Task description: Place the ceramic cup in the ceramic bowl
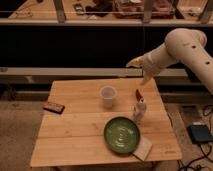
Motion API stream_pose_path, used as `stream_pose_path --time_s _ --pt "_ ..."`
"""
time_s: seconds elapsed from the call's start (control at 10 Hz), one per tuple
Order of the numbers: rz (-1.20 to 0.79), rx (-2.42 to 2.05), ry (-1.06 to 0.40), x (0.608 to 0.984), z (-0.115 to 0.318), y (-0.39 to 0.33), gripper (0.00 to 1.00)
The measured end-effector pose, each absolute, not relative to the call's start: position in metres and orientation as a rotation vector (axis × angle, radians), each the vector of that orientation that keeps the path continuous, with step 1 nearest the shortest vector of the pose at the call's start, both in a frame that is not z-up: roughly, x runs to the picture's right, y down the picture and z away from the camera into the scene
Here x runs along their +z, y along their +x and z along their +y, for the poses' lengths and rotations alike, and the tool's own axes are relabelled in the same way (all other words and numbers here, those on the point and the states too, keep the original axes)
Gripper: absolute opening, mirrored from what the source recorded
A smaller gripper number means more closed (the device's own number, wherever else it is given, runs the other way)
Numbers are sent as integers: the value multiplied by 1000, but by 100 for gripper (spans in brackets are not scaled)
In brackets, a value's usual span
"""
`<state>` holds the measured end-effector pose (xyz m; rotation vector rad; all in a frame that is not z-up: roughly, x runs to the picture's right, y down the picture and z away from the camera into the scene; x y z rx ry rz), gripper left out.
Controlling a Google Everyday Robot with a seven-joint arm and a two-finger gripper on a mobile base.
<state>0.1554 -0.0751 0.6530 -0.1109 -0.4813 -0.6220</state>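
Your gripper (141,70) hangs in the air above the far right part of the table (75,130), on the end of the pale arm (185,47) reaching in from the right. I cannot tell whether it stands wide or narrow. It looks to carry nothing, since the cup (107,96) stands upright on the wood, well apart from it, left of it and nearer. The bowl (122,135) lies nearer again, close to the near edge.

The likeliest trouble is the small white-and-red figurine (139,109), upright just right of the cup and just beyond the bowl. If you come down on the cup from the right, or carry it low to the bowl, you could knock the figurine over.

The cup looks light and tapered, so a touch on its rim may tip it or push it left. The bowl is shallow, so a cup let go off centre or from too high may topple out. A pale square pad (144,148) touches the bowl's near right side, and whether it props the bowl I cannot tell.

The table is bare pale planks, with a small dark block (53,106) near its left edge. Beyond it runs a dark wall under a cluttered shelf. A blue box (200,132) with cables lies on the floor to the right.
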Motion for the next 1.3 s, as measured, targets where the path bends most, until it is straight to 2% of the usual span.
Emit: stream_pose_path --time_s 1.0,1.3 --pt "-499 -638 -93 653 -77 150 65" --pt "-515 -785 -34 682 -75 133 65"
